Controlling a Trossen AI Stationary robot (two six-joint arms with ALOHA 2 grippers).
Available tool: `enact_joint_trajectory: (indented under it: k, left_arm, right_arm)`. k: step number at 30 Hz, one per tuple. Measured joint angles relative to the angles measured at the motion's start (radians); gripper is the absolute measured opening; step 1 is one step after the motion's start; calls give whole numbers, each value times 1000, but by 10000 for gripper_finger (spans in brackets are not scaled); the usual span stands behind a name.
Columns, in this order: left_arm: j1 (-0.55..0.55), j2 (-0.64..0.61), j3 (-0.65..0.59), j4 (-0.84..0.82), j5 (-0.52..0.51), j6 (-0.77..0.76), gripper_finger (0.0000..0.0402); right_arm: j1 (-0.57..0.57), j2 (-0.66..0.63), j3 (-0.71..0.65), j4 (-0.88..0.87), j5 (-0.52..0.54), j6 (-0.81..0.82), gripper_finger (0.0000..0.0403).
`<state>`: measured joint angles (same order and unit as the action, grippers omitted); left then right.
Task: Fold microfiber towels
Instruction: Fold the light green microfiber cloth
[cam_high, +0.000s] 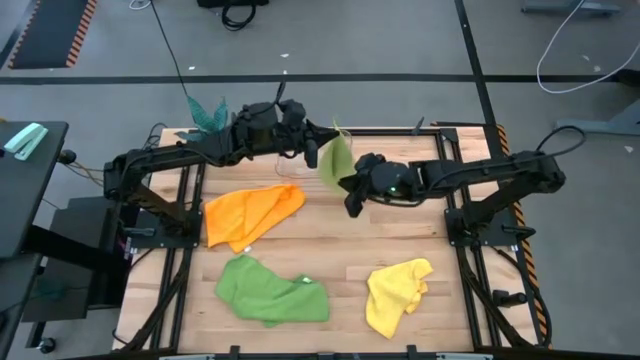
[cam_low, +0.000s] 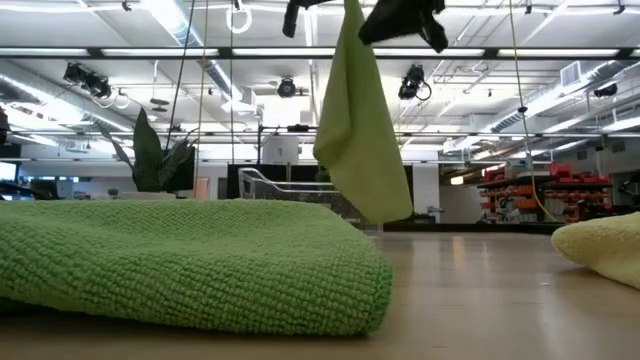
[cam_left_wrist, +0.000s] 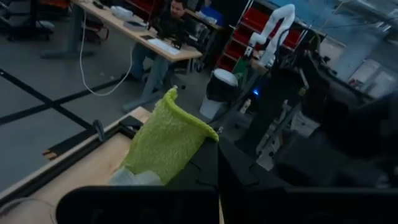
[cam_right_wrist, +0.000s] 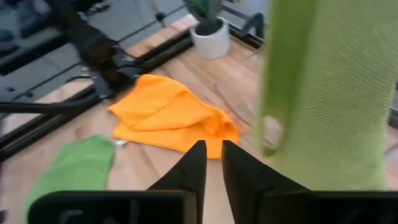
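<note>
Overhead, both arms meet near the far middle of the table (cam_high: 330, 250), with the light lime green towel (cam_high: 337, 158) raised between them. This towel hangs in the air, clear of the wood; the low view shows it draped downward from the top of the picture (cam_low: 358, 130), gathered narrow above and wider below. The left gripper (cam_high: 312, 152) is at the towel's edge with its fingers clenched on the cloth; in the left wrist view the towel (cam_left_wrist: 169, 140) rises directly from the dark fingers (cam_left_wrist: 205, 168), which are pressed together. The right gripper (cam_high: 352, 203) sits just beside and below the hanging towel in the high view. In the right wrist view its 2 fingers (cam_right_wrist: 194, 163) stand slightly apart with nothing between them, and the towel (cam_right_wrist: 329, 93) hangs close in front, to one side; whether it touches them cannot be told. 3 other towels lie crumpled on the table: the orange towel (cam_high: 250, 212) near the left arm, the darker green towel (cam_high: 270, 290) at the near left, and the yellow towel (cam_high: 397, 293) at the near right, only the yellow one well apart from the others. A plant (cam_high: 207, 113) in a white pot (cam_right_wrist: 210, 42) stands at the far left edge of the table. A seated person (cam_left_wrist: 163, 34) is visible at a desk beyond the table.
</note>
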<state>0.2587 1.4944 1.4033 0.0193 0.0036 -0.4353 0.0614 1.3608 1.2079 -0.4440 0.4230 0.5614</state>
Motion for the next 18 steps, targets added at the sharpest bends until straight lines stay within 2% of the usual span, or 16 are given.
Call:
enact_joint_trajectory:
  k: [9,18]
  left_arm:
    - [1,0,0,35,2,-5,1]
    - [1,0,0,38,28,-6,1]
  right_arm:
    - [-50,85,0,39,-10,45,100]
    - [-51,94,0,43,-9,49,103]
